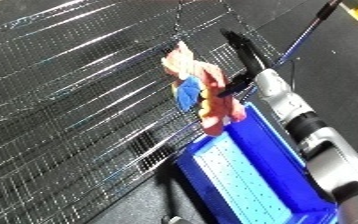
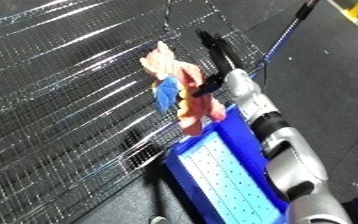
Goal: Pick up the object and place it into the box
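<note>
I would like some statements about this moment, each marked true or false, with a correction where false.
1. The right hand holds a pink, blue and yellow toy. True, as far as the views show: the thumb is against the toy and the fingers point up beside it.
2. The toy lies flat on the bottom of the blue bin. False: it hangs in the air, above the bin's far end.
3. The bin stands beside a wire mesh surface. True.
4. The bin is red. False: it is blue, with a pale perforated bottom.
5. The left hand is pushing the bin. False: no left hand shows in either view.
</note>
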